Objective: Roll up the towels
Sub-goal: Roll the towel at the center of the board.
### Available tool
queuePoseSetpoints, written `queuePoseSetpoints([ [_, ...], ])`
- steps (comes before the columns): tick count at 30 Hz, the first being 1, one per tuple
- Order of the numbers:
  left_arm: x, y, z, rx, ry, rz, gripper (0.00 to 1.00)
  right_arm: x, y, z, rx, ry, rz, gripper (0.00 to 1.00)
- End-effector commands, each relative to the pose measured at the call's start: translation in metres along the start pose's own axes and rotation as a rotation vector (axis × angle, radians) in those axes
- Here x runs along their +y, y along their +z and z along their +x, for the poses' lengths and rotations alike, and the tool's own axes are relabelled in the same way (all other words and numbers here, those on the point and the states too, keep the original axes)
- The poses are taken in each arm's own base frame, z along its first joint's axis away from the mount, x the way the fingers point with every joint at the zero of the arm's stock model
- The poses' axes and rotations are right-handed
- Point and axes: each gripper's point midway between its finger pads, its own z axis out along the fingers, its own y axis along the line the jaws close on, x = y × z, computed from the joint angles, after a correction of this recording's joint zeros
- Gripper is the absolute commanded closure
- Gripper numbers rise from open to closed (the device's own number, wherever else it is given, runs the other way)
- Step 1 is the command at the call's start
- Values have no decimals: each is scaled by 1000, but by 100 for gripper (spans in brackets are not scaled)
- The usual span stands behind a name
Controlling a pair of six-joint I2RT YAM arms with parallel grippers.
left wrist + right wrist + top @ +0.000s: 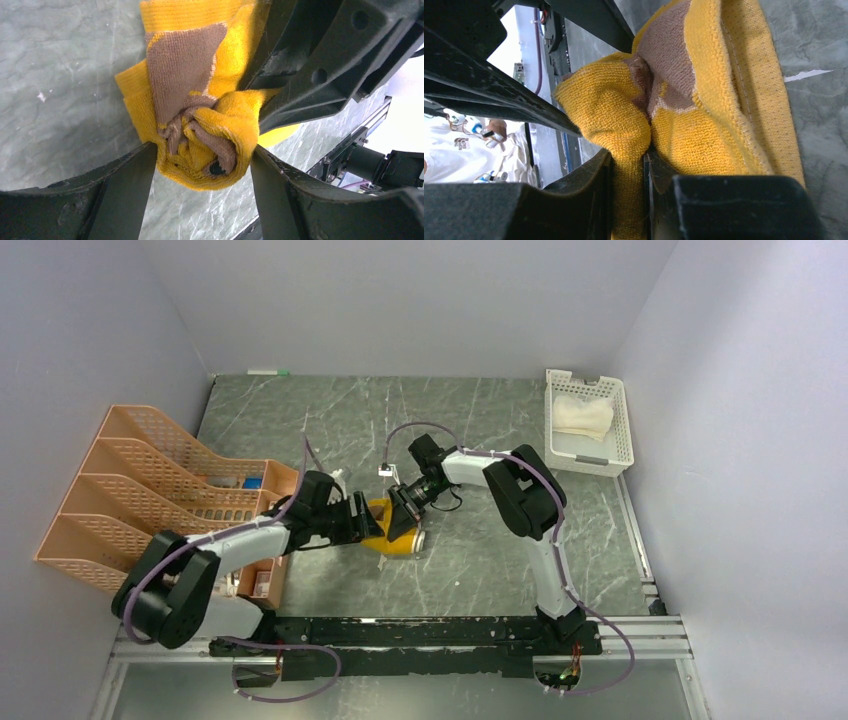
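Your left arm reaches from its base at the near left corner, forearm low and angled right toward the middle of the table [480, 570], passing in front of the orange mesh file rack [140, 480]. Your right arm rises from its base, bends sharply at the elbow and doubles back to the left, so the two wrists meet nose to nose at the table's centre. Between them lies the brown and mustard-yellow towel [395, 538], bunched into a loose roll on the tabletop. The left gripper [202, 150] has its jaws set wide around the coiled end of that roll, with both fingers [125, 185] closing in on its sides. The right gripper [628, 160] is drawn in narrow, pinching a thick yellow fold between its fingers [579, 195]. The cream-white towel [583, 415] sits well apart from both arms, lying inside the white slotted basket [622, 440] at the far right corner.
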Motion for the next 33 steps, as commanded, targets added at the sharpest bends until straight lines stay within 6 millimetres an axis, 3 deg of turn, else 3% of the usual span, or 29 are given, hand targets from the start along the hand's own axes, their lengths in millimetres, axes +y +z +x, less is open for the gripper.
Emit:
queuePoseSetpoints([
  [1,-14,10,-9,-16,17,93,22,-12,-1,5,9,-18,62,100],
  [5,-9,16,0,8,11,98,31,-9,-2,0,-2,-26,64,100],
  [9,-6,22,11,40,8,130,53,-3,-6,-12,-19,-43,75,99],
  [11,-4,25,14,49,6,132,72,-2,-12,-17,-26,-63,116,97],
  [12,-3,26,13,49,2,132,84,-1,-16,-20,-29,-79,146,58],
  [13,-1,26,13,50,-3,130,92,-1,-21,-23,-26,-100,189,7],
  [14,-1,26,11,48,-5,129,93,-2,-29,-25,-23,-128,243,1],
  [17,3,26,7,58,-8,102,93,-10,-73,-42,-61,-200,579,0],
  [20,4,26,1,71,3,85,93,-7,-145,-64,-165,-350,1097,0],
  [22,4,26,-3,80,11,81,93,25,-160,-65,-240,-540,1252,0],
  [23,4,26,-4,84,14,80,93,57,-164,-75,-352,-652,1269,0],
  [26,5,29,-7,111,19,76,93,77,-140,-51,-383,-754,1199,0],
  [30,6,35,-2,174,-5,118,93,72,-104,-24,-160,-813,1210,0],
  [33,6,38,-1,192,-13,132,93,82,-71,-8,-63,-1022,1185,0],
])
